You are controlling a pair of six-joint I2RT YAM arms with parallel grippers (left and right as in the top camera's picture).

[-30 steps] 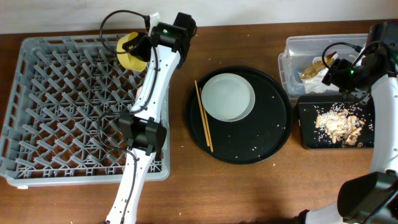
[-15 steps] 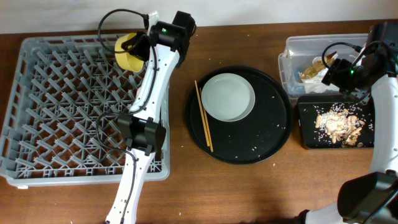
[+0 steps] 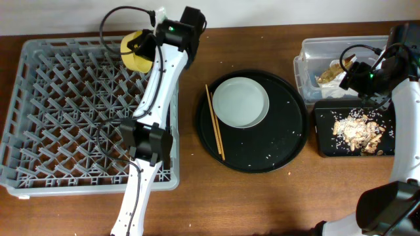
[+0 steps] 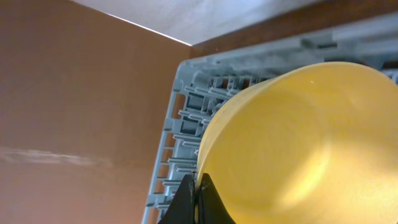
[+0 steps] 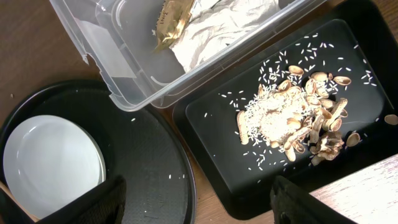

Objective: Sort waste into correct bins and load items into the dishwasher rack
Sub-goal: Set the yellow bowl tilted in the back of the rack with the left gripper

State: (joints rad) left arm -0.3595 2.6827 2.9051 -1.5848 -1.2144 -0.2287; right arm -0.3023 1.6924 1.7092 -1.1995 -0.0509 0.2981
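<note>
My left gripper is shut on the rim of the small yellow bowl, held over the far edge of the grey dishwasher rack; the bowl also shows in the overhead view. The pale grey-green plate and the wooden chopsticks lie on the round black tray. My right gripper is open and empty above the clear tub, which holds white tissue and the golden wrapper, and the shallow black tray with beige food scraps. The cups are out of view.
The large round black tray sits mid-table with scattered rice grains. The clear tub and the shallow black tray stand at the right edge. The left arm lies across the rack's right side.
My left gripper has raised the yellow bowl slightly over the rack. The right arm has not moved.
</note>
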